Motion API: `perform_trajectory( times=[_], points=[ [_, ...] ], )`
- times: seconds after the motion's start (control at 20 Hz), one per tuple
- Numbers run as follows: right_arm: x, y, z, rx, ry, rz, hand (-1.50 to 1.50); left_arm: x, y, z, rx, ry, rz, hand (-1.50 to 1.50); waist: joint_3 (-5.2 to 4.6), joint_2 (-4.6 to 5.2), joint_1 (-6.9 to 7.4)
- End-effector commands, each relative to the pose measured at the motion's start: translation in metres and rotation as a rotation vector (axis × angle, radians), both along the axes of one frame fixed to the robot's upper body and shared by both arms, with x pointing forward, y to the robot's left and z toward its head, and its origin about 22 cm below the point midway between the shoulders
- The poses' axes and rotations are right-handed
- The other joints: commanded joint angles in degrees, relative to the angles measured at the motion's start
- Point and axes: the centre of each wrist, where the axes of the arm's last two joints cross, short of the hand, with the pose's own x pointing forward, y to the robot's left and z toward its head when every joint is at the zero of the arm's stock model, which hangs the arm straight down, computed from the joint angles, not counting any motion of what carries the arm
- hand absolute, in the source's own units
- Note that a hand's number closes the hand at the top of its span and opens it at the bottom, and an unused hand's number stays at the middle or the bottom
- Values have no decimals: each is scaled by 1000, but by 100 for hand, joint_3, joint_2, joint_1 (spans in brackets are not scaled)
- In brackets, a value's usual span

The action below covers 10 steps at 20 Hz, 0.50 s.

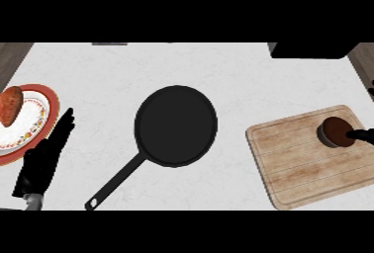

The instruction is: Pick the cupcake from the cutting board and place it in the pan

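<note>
R hand (pixel 362 134) touches cupcake (pixel 334 131) on board (pixel 306 163), mostly off-edge; grip can't tell. L hand (pixel 42 159) rests open, fingers straight, near plate (pixel 50 99). Pan (pixel 175 126) sits mid-counter, apart from both.

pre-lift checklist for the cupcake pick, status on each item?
1. Cupcake on cutting board: ok, near the board's far right corner.
2. Right hand at the cupcake: ok, it meets the cupcake's right side; most of the hand is out of view.
3. Grasp closed on the cupcake: cannot tell.
4. Pan free to receive: ok, nothing lies in it.
5. Counter between board and pan: ok, nothing stands there.
6. Left hand out of the way: ok, open at the view's left, beside the plate.
</note>
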Motion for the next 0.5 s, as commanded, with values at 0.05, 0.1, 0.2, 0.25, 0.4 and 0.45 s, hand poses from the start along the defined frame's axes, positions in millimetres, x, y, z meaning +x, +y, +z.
perform_trajectory(
  times=[0.05, 0.1, 0.2, 0.25, 0.4, 0.45],
  points=[
    [-30, -84, 37, -158, 145, 0, -150, -5, -9, -6, -23, 26, -30, 0, 12, -2, 69],
    [-33, -81, 41, -291, 155, 71, -150, -1, -16, -2, -14, 11, -21, 0, 13, -12, 25],
    [-26, -87, 70, -417, 175, 115, -150, -1, -17, -9, -13, 15, -40, 0, 9, 17, 116],
    [-16, -79, 64, -453, 164, 140, -150, 0, -30, -2, -9, -4, -58, 0, 16, 14, 188],
    [-7, -88, 92, -481, 193, 226, -150, -3, -35, -12, -20, 8, -61, 0, 9, 7, 185],
    [-1, -82, 89, -518, 233, 272, -150, 7, -35, 1, -9, 0, -58, 0, 14, 24, 234]
  ],
)
